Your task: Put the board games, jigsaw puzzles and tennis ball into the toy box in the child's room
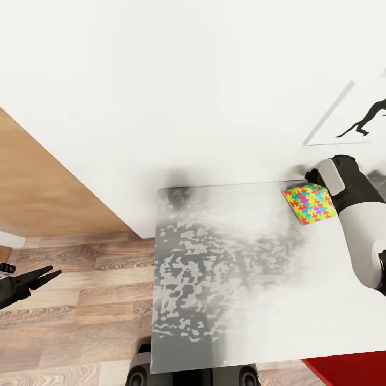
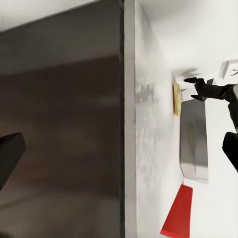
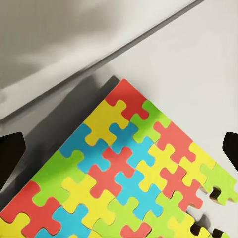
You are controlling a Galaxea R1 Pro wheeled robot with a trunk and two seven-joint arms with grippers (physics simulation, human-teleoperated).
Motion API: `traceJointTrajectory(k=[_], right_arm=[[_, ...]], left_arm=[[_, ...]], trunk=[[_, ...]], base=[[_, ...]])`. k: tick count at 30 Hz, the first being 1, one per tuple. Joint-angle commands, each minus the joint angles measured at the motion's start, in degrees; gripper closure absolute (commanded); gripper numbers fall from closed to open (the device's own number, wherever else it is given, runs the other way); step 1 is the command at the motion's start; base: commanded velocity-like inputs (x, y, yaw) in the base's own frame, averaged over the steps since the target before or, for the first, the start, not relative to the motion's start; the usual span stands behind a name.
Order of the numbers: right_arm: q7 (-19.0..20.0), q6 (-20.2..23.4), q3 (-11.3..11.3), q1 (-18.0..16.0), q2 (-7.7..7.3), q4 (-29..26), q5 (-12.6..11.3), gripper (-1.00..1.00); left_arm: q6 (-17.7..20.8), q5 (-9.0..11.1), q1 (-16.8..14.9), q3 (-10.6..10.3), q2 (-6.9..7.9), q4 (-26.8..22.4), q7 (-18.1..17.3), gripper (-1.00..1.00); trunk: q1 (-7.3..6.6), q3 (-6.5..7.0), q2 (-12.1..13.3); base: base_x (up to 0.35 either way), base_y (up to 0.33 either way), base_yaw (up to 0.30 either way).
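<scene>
One jigsaw puzzle (image 1: pixel 309 203), a small multicoloured mosaic square, lies flat on the light-grey table (image 1: pixel 225 279) near its far edge by the wall. My right gripper (image 1: pixel 316 179) hangs just above the puzzle's far corner. In the right wrist view the puzzle (image 3: pixel 129 173) lies between the gripper's spread fingertips (image 3: pixel 10 156), open and holding nothing. The left wrist view shows the puzzle (image 2: pixel 176 99) edge-on, with the right gripper (image 2: pixel 198 87) over it and the grey toy box (image 2: pixel 193 144) beyond. My left gripper (image 1: pixel 45 274) is open and empty over the floor, left of the table.
A red flat object (image 1: pixel 343 370) sits at the table's near right corner. The white wall (image 1: pixel 187 80) runs right behind the table and carries a picture with a black figure (image 1: pixel 354 118). A wooden panel (image 1: pixel 43 182) and plank floor (image 1: pixel 80 311) lie to the left.
</scene>
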Motion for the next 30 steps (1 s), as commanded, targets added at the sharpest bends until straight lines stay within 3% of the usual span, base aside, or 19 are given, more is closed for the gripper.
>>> traceJointTrajectory(k=[1,30], right_arm=[[-0.49,0.16,0.27,-0.04,-0.05,-0.05,-0.57,-1.00],[-0.49,0.16,0.29,-0.02,-0.14,0.00,-0.65,-1.00]], left_arm=[[0.61,-0.06,-0.02,0.01,0.01,-0.01,-0.25,-1.00],[0.61,-0.06,-0.02,0.04,0.09,-0.01,-0.25,-1.00]], trunk=[[0.03,-0.07,-0.08],[0.03,-0.07,-0.08]], base=[[0.000,0.000,0.000],[0.000,0.000,0.000]])
